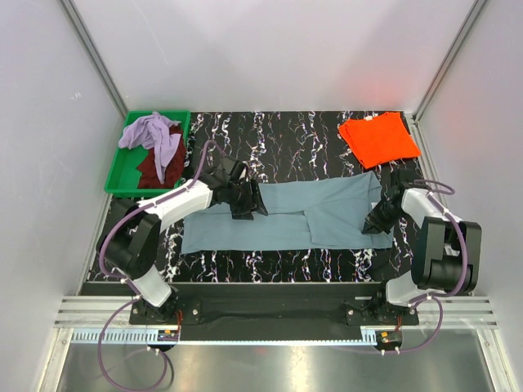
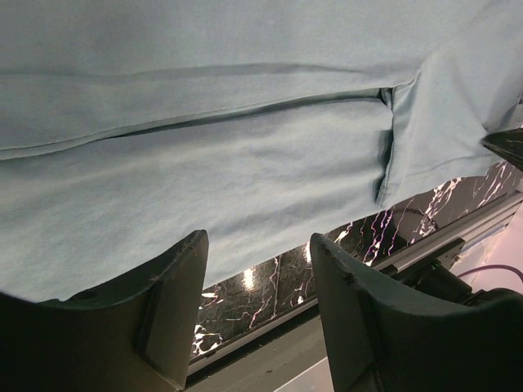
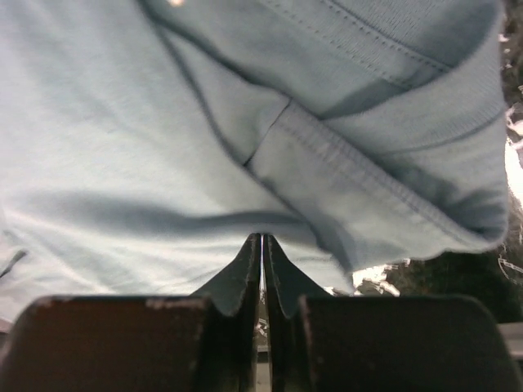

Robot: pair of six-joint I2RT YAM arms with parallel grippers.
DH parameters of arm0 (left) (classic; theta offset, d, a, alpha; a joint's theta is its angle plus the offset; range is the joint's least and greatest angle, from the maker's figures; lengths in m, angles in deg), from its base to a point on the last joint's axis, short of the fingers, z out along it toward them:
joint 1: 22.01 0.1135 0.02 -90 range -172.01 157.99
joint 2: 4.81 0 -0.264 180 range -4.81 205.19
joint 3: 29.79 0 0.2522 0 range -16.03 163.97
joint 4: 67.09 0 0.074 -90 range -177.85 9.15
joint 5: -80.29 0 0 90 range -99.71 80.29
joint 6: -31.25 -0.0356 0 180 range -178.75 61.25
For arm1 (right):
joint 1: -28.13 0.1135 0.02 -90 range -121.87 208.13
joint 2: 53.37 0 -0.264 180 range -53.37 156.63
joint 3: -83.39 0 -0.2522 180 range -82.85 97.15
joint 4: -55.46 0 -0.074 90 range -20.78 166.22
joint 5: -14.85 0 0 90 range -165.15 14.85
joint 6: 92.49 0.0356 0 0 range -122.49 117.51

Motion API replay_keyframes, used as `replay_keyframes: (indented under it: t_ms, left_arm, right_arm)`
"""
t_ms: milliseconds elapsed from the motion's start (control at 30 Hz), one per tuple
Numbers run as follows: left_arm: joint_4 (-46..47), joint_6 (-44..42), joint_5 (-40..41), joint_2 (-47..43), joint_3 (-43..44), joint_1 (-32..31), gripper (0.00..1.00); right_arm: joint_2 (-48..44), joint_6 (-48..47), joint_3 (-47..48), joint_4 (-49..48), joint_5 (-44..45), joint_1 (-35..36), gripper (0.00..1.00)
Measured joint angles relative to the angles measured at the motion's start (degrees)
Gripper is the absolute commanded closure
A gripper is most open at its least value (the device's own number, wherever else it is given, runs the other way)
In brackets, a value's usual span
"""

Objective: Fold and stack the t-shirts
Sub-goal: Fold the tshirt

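A blue-grey t-shirt (image 1: 286, 216) lies lengthwise across the middle of the table, folded along its length. My left gripper (image 1: 248, 202) hovers over its midline left of centre. In the left wrist view this gripper (image 2: 257, 241) is open, with nothing between its fingers (image 2: 176, 302) and the shirt (image 2: 212, 163) beyond them. My right gripper (image 1: 376, 220) sits at the shirt's right end. In the right wrist view it (image 3: 261, 238) is shut, its tips just over the cloth (image 3: 147, 147), with nothing between them. An orange t-shirt (image 1: 380, 139) lies folded at the back right.
A green tray (image 1: 118, 175) at the back left holds a lavender shirt (image 1: 151, 131) and a dark maroon one (image 1: 163, 163), both crumpled. The black marbled table top (image 1: 270, 135) ends at a metal rail along the near edge. White walls close in both sides.
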Motion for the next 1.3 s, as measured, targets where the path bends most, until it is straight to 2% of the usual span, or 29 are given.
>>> replay_keyframes:
  t_ms: [233, 633, 900, 1000, 1133, 1300]
  left_arm:
    - [-0.57, 0.00, 0.42, 0.00, 0.00, 0.48, 0.42]
    - [-1.36, -0.04, 0.74, 0.00, 0.00, 1.22, 0.42]
    - [-1.60, -0.50, 0.94, 0.00, 0.00, 1.95, 0.41]
    - [-2.69, -1.55, 2.29, -0.02, 0.13, 2.21, 0.41]
    - [-3.87, -2.58, 2.93, -0.68, 0.02, 3.19, 0.41]
    - [-4.46, -4.13, 3.74, -3.91, -3.04, 5.88, 0.41]
  right_arm:
    - [-1.88, 2.29, 1.86, 3.34, 1.51, 0.00, 0.97]
    - [1.27, 8.68, -1.14, 3.50, 7.56, -0.02, 0.98]
    - [0.09, 6.67, -0.35, 3.91, 9.70, 0.00, 0.88]
    - [-3.50, 5.31, 0.66, 4.59, 9.94, 0.00, 0.82]
    - [-7.85, 3.78, 2.67, 3.17, 6.97, 0.00, 0.79]
    - [-2.19, 1.95, 6.21, -0.96, 4.02, 0.00, 0.80]
